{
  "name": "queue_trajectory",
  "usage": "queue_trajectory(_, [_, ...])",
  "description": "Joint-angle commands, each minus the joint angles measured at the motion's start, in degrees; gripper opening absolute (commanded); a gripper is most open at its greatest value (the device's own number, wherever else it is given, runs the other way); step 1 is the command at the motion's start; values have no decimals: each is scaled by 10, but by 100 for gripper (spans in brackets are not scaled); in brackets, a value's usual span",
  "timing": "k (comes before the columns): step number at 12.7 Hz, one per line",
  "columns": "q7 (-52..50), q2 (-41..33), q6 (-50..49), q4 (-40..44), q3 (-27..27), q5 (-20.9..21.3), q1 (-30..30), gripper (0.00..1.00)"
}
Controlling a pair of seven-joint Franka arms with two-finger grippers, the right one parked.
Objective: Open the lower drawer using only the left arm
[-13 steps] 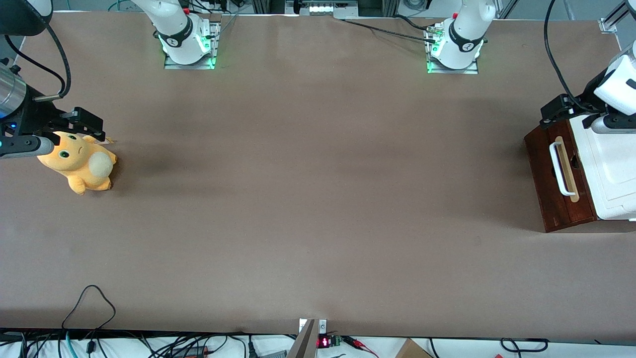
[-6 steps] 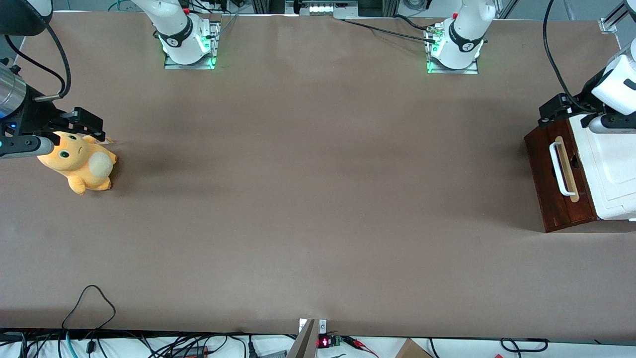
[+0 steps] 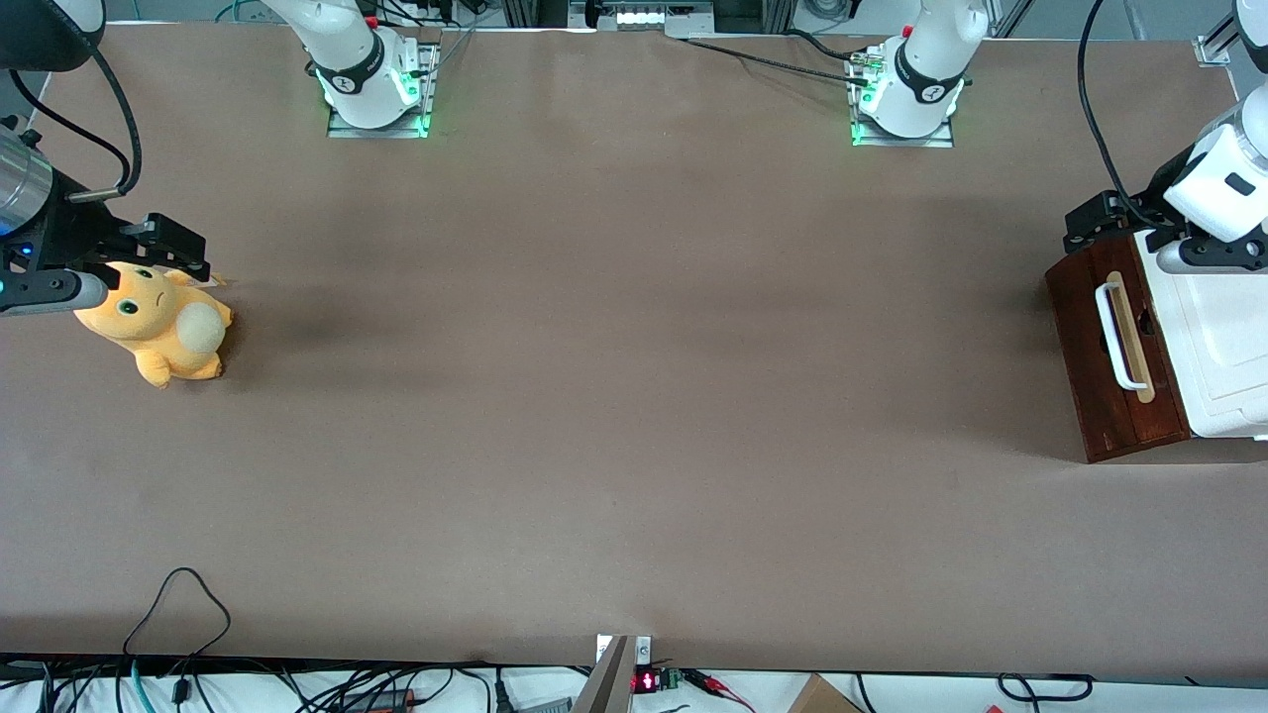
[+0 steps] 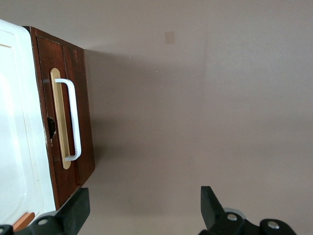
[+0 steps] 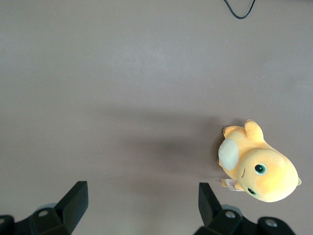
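The lower drawer (image 3: 1085,347) has a dark red-brown front and a white bar handle (image 3: 1114,337) on a pale wood strip. It sits flush in the cabinet at the working arm's end of the table. The left arm's black gripper (image 3: 1090,226) hangs above the end of the drawer front that lies farther from the front camera. In the left wrist view the gripper (image 4: 144,210) is open with only bare table between its fingers. One fingertip (image 4: 78,208) is close to the corner of the drawer front (image 4: 87,122). The handle (image 4: 73,120) is untouched.
The cabinet's white top panel (image 3: 1218,337) lies under the left arm's wrist. An orange plush toy (image 3: 158,322) sits at the parked arm's end. A black cable loop (image 3: 178,604) lies near the table's front edge. The arm bases (image 3: 906,99) stand along the back edge.
The left gripper has shifted a little off the cabinet top, out toward the table's middle. The drawer has not moved.
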State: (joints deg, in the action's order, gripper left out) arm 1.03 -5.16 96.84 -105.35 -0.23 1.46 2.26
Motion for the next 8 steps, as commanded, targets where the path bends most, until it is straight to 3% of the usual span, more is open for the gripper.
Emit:
queue_trajectory(1, [-27,16,32,-14,-7,81,-11,97])
queue_trajectory(4, [-135,51,30,-41,-38,260,-20,95])
queue_trajectory(8, [-273,136,-7,-50,-71,420,-20,93])
